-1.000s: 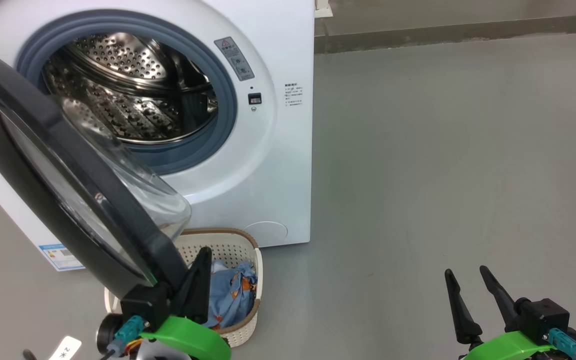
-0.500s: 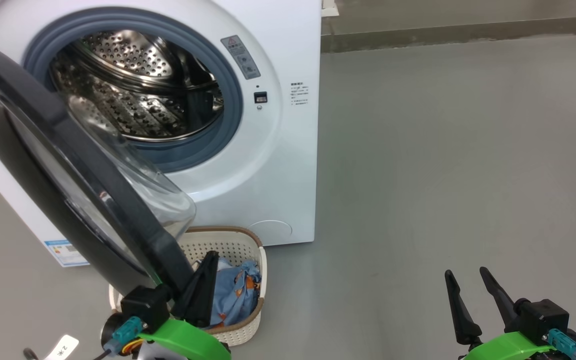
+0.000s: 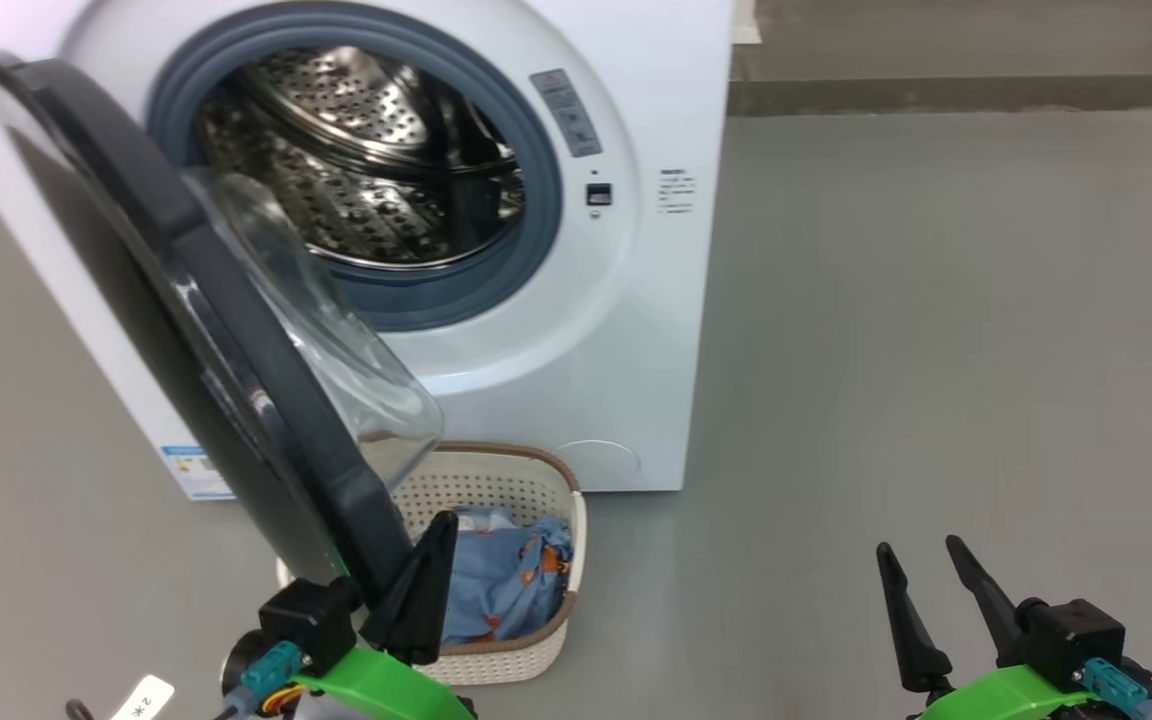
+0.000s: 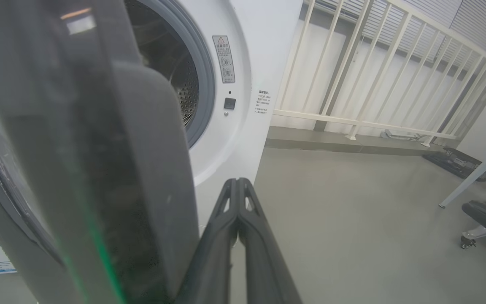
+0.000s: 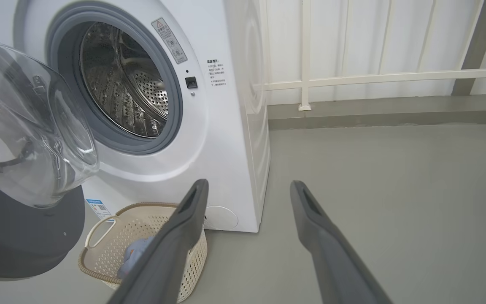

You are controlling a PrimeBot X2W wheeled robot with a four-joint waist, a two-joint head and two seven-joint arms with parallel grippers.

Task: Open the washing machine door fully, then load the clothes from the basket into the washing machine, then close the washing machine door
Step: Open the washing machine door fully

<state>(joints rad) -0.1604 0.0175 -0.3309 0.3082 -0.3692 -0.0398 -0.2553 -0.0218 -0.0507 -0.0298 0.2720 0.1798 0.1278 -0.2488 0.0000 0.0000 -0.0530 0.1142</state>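
The white washing machine (image 3: 626, 330) stands with its steel drum (image 3: 376, 170) exposed. Its black-rimmed washing machine door (image 3: 236, 340) hangs out to the left, its glass bowl (image 3: 356, 350) facing the opening. Below the door sits the cream basket (image 3: 536, 480) holding the light blue clothes (image 3: 506, 585). My left gripper (image 3: 441, 525) is shut, fingers (image 4: 238, 198) pressed together on nothing, right beside the door's lower rim (image 4: 141, 190); I cannot tell whether they touch. My right gripper (image 3: 916, 548) stands open over bare floor, right of the basket (image 5: 150, 207); its fingers (image 5: 192, 202) hold nothing.
Grey floor (image 3: 936, 300) spreads to the right of the machine. A white railing (image 4: 373, 76) runs along the wall behind. A dark wheeled base (image 4: 483, 219) and a white pole (image 4: 475, 177) stand far right. A blue label sticker (image 3: 194, 470) marks the machine's lower front.
The camera has turned, shifting the whole picture rightward. Against the machine's opening the door stands a little wider, with my left gripper still at its lower rim. The right gripper stays open.
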